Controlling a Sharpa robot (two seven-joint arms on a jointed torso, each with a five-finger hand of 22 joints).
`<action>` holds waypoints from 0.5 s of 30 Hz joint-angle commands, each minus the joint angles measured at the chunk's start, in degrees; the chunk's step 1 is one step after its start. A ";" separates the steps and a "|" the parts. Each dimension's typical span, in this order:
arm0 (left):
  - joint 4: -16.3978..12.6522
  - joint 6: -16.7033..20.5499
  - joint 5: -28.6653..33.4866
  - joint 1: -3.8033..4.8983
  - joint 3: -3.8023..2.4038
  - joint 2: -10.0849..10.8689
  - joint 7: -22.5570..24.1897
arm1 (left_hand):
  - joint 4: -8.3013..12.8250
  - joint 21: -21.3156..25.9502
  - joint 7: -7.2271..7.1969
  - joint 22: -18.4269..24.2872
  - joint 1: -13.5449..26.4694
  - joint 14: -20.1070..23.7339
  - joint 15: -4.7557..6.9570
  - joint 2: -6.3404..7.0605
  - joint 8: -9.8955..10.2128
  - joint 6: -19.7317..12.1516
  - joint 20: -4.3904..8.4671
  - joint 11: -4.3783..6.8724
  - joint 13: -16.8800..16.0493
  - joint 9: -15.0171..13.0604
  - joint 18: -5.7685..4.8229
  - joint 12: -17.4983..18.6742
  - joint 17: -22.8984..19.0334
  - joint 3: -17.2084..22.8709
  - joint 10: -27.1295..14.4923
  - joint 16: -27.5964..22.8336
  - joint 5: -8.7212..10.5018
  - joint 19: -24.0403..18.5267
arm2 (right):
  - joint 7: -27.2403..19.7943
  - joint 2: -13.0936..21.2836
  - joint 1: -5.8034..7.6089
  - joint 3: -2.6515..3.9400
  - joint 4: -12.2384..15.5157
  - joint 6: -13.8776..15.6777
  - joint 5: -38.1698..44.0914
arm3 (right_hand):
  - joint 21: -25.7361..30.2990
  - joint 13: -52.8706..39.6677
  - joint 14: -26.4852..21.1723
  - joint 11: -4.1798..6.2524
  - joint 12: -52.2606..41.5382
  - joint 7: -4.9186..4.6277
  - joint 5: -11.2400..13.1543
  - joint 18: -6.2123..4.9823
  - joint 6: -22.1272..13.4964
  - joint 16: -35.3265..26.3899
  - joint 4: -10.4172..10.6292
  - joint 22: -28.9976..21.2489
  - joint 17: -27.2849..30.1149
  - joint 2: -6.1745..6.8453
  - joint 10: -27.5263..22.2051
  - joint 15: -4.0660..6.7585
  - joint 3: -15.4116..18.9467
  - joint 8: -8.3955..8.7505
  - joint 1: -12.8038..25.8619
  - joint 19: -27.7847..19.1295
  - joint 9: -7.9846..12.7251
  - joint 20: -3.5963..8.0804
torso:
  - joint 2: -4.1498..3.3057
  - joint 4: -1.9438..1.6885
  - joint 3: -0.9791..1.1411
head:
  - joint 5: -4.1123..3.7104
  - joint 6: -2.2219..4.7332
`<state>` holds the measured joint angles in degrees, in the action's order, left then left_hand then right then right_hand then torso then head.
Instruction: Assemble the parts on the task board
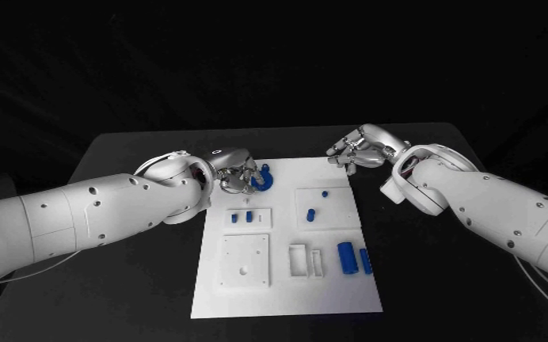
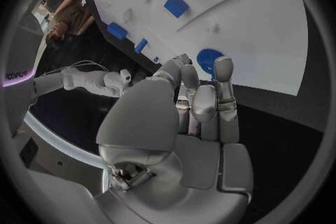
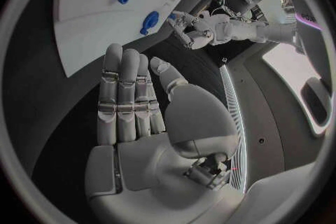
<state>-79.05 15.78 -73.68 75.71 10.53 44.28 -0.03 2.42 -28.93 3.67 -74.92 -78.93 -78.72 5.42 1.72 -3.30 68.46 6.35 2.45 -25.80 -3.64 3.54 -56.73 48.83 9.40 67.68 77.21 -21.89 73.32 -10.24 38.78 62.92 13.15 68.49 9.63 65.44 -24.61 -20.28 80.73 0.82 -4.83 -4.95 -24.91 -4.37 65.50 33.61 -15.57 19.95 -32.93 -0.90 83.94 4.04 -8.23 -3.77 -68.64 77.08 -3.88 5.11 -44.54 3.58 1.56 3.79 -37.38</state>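
Reaching in from the left, the left hand (image 1: 237, 174) sits at the far left corner of the task board (image 1: 286, 294), its fingers closed round a blue ring-shaped part (image 1: 266, 181) that rests on the board there; the left wrist view shows the fingertips (image 2: 223, 67) touching that ring (image 2: 208, 59), so I judge it gripped, though how firmly is hard to tell. Just nearer the robot, a small raised plate (image 1: 250, 217) holds two short blue pegs (image 1: 241, 217) standing in it, and below it lies a larger blank plate (image 1: 245, 260). Further right, another raised plate (image 1: 323, 207) carries two more small blue pieces (image 1: 310, 215). Near the board's right edge two blue bars (image 1: 346, 258) lie side by side, long axes running toward and away from the robot, beside a white slotted holder (image 1: 305, 260). The right hand (image 1: 361, 149) hovers over the black desk (image 1: 137, 152) just off the far right corner, empty with fingers straight in its wrist view; it is the nearer hand to those bars
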 commanded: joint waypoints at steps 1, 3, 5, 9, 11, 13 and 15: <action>-0.28 -0.12 6.41 -0.02 -0.04 0.72 2.14 | 0.34 -0.56 -0.10 -1.21 0.21 -0.36 -0.04 -0.65 -0.26 0.04 -0.02 0.02 -0.18 -0.06 0.19 -0.21 0.26 -0.19 0.57 0.36 0.42 -0.22 | -0.47 0.07 0.01 0.04 0.02 -0.25 -0.17 | 0.20 -0.05 -0.56 0.31 0.22 -0.03 -0.18 0.51 -0.52 0.25 0.07 -0.07 0.05 -0.14 2.53 -0.02 0.26 0.18 0.61 0.40 0.05 0.01 | 0.01 -0.01 0.03 | 0.00 -0.13; -0.25 -0.11 7.18 -0.04 -0.03 1.11 2.39 | 0.37 -0.60 -0.11 -1.20 0.22 -0.38 -0.03 -0.67 -0.27 0.05 -0.03 0.01 -0.22 -0.07 0.19 -0.22 0.37 -0.20 0.60 0.38 0.38 -0.25 | -0.47 0.10 0.01 0.04 0.03 -0.24 -0.17 | 0.20 -0.05 -0.56 0.31 0.22 -0.03 -0.18 0.51 -0.52 0.25 0.07 -0.07 0.05 -0.14 2.53 -0.02 0.26 0.18 0.61 0.40 0.05 0.01 | 0.00 -0.01 0.02 | 0.01 -0.20; -0.15 -0.02 7.77 -0.12 -0.02 1.35 2.70 | 0.43 -0.70 -0.12 -1.21 0.22 -0.45 -0.02 -0.70 -0.27 0.09 -0.02 0.03 -0.31 -0.07 0.20 -0.27 0.58 -0.23 0.66 0.47 0.43 -0.27 | -0.48 0.12 0.01 0.04 0.04 -0.23 -0.17 | 0.20 -0.05 -0.56 0.31 0.22 -0.03 -0.18 0.51 -0.52 0.25 0.07 -0.07 0.05 -0.14 2.53 -0.02 0.26 0.18 0.61 0.40 0.05 0.01 | 0.00 -0.01 -0.01 | 0.03 -0.22; 0.29 0.19 8.92 -0.51 0.00 1.54 3.66 | 0.74 -1.21 -0.14 -1.22 0.21 -0.69 -0.01 -0.81 -0.27 0.21 0.00 0.02 -0.65 -0.07 0.25 -0.42 1.24 -0.35 0.84 0.76 0.47 -0.25 | -0.48 0.14 0.00 0.04 0.03 -0.23 -0.17 | 0.50 -0.03 -0.60 0.31 0.26 -0.02 -0.27 0.54 -0.52 0.26 0.06 -0.02 0.11 -0.18 2.53 -0.03 0.46 0.18 0.66 0.50 0.05 0.01 | -0.01 0.01 -0.05 | 0.06 -0.32; 0.59 0.25 9.54 -0.82 0.01 1.52 4.30 | 0.87 -1.47 -0.16 -1.22 0.26 -0.74 -0.03 -0.82 -0.27 0.22 -0.02 0.01 -0.80 -0.07 0.28 -0.47 1.46 -0.44 0.87 0.85 0.48 -0.26 | -0.49 0.16 0.00 0.04 0.02 -0.23 -0.17 | 0.50 -0.03 -0.60 0.31 0.26 -0.02 -0.27 0.54 -0.52 0.26 0.06 -0.02 0.11 -0.18 2.53 -0.03 0.46 0.18 0.66 0.50 0.05 0.01 | -0.02 0.02 -0.04 | 0.12 -0.50; 0.83 0.27 10.10 -1.14 0.02 1.48 4.91 | 0.95 -1.65 -0.14 -1.22 0.30 -0.77 -0.04 -0.86 -0.25 0.19 -0.03 0.00 -0.93 -0.06 0.31 -0.53 1.63 -0.50 0.91 0.90 0.54 -0.30 | -0.49 0.17 0.00 0.04 -0.01 -0.23 -0.17 | 0.50 -0.03 -0.60 0.31 0.26 -0.02 -0.27 0.54 -0.52 0.26 0.06 -0.02 0.11 -0.18 2.53 -0.03 0.46 0.18 0.66 0.50 0.05 0.01 | -0.02 0.01 -0.04 | 0.13 -0.53; 1.10 0.28 10.67 -1.61 0.03 1.41 5.62 | 1.10 -1.88 -0.11 -1.22 0.28 -0.75 -0.06 -0.92 -0.27 0.12 -0.04 -0.04 -1.08 -0.07 0.34 -0.57 1.72 -0.52 0.86 0.92 0.55 -0.37 | -0.51 0.18 0.00 0.04 -0.04 -0.23 -0.17 | 0.50 -0.03 -0.60 0.31 0.26 -0.02 -0.27 0.54 -0.52 0.26 0.06 -0.02 0.11 -0.18 2.53 -0.03 0.46 0.18 0.66 0.50 0.05 0.01 | -0.02 0.02 -0.01 | 0.17 -0.57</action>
<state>-78.03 15.79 -65.71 74.32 10.57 45.79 2.85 3.29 -30.48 3.65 -74.91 -78.63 -79.14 5.42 1.42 -3.27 68.44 6.35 2.48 -26.81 -3.65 3.54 -56.96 50.47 8.86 68.09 77.88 -21.67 73.31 -10.26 38.93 62.92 13.15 68.49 9.63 65.43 -24.28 -20.27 80.54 0.82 -4.83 -4.95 -24.91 -4.38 65.51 33.61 -15.41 19.95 -32.87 -1.14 83.94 3.85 -8.07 -3.77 -68.39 77.08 -3.88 5.11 -44.54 3.59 1.52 3.91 -37.88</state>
